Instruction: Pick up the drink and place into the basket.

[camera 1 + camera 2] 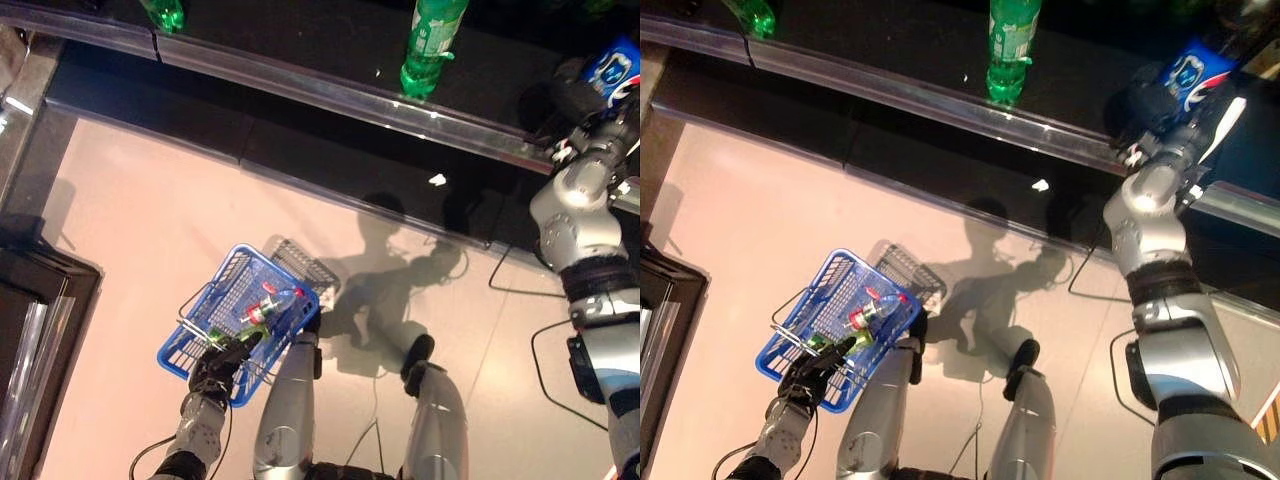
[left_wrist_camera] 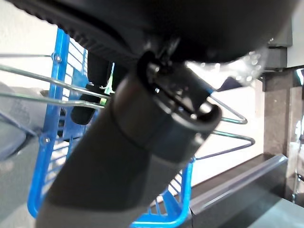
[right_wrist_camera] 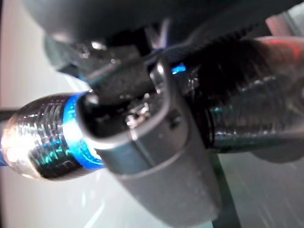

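A dark cola bottle point(image 1: 1190, 72) with a blue label stands on the black shelf at the far right. My right hand point(image 1: 1150, 105) is shut on it; in the right wrist view the thumb point(image 3: 156, 156) lies curled across the bottle point(image 3: 38, 142). Low at my left hangs a blue wire basket point(image 1: 200, 300), carried by my left hand point(image 1: 215, 370), which is shut on its metal handle point(image 2: 228, 118). Inside the basket lies a bottle point(image 1: 265, 308) with a red cap and red label.
A green bottle point(image 1: 430, 45) stands on the shelf near its metal front edge point(image 1: 330, 95), and another green one point(image 1: 165, 12) at the far left. A dark cabinet point(image 1: 30, 330) lines the left side. Pale floor lies between shelf and basket.
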Available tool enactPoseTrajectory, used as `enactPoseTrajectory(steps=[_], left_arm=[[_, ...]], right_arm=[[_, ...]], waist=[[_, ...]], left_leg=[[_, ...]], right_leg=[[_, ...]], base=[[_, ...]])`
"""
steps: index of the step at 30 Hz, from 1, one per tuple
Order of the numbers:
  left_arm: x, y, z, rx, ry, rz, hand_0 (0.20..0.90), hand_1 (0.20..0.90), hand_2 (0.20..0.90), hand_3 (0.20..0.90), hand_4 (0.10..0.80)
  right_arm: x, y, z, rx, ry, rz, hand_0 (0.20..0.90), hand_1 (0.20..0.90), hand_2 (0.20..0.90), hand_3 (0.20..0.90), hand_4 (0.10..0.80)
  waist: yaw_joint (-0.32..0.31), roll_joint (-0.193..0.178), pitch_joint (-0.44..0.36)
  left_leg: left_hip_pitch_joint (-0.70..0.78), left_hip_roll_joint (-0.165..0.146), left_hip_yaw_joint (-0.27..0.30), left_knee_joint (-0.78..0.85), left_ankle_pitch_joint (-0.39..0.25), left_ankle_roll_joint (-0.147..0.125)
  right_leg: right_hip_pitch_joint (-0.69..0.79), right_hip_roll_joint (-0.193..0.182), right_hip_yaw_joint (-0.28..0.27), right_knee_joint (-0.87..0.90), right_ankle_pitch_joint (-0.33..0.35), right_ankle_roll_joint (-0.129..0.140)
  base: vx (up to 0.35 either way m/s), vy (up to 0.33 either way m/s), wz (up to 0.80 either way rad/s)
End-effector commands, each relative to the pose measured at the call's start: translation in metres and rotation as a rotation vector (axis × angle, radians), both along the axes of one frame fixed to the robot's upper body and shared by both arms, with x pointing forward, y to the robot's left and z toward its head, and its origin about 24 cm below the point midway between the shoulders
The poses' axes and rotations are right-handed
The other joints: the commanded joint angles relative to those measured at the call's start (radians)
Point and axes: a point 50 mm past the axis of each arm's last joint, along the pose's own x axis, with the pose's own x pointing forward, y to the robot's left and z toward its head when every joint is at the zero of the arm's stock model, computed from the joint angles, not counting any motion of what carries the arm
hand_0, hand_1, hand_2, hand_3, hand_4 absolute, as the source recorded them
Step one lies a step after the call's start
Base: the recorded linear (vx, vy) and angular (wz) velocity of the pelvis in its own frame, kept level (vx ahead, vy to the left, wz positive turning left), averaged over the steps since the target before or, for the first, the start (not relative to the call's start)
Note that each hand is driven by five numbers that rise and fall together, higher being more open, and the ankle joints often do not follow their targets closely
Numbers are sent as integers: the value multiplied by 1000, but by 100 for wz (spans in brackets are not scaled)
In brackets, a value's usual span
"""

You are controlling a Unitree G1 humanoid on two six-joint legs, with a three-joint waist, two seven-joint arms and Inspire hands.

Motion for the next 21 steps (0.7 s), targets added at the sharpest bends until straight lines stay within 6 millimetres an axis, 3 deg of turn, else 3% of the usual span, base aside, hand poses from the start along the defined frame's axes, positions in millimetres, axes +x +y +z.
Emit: enactPoseTrajectory(steps=[1, 7, 13, 21], left_arm=[[-20, 11, 9, 28, -157, 30, 300, 300, 300, 200, 100], [-36, 13, 6, 41, -174, 51, 300, 300, 300, 200, 100], [-43, 14, 7, 5, -214, 93, 300, 300, 300, 200, 100], [-28, -1, 32, -14, -386, 4, 300, 300, 300, 200, 100]], right_arm=[[-51, 13, 113, -200, -523, 74, 300, 300, 300, 200, 100], [-74, 32, 66, -206, -524, 243, 300, 300, 300, 200, 100], [-90, 55, 40, -197, -531, 393, 300, 300, 300, 200, 100], [-105, 107, -3, -179, -423, 759, 300, 300, 300, 200, 100]], waist=[[-39, 21, -21], [-71, 6, -52], [-84, -11, -86], [-81, -20, -145]], left_leg=[[94, 34, -5, 58, -48, -6], [171, 48, 11, 58, -44, -12], [221, 59, 30, 43, -48, -14], [284, 59, 33, 7, -55, -11]], right_leg=[[59, 30, 4, -31, 15, -56], [139, 36, 2, -37, -3, -65], [187, 44, 9, -50, -11, -66], [267, 54, 5, -97, -10, -63]], base=[[0, 0, 0], [15, 44, -2], [11, 22, -4], [40, 16, -2]])
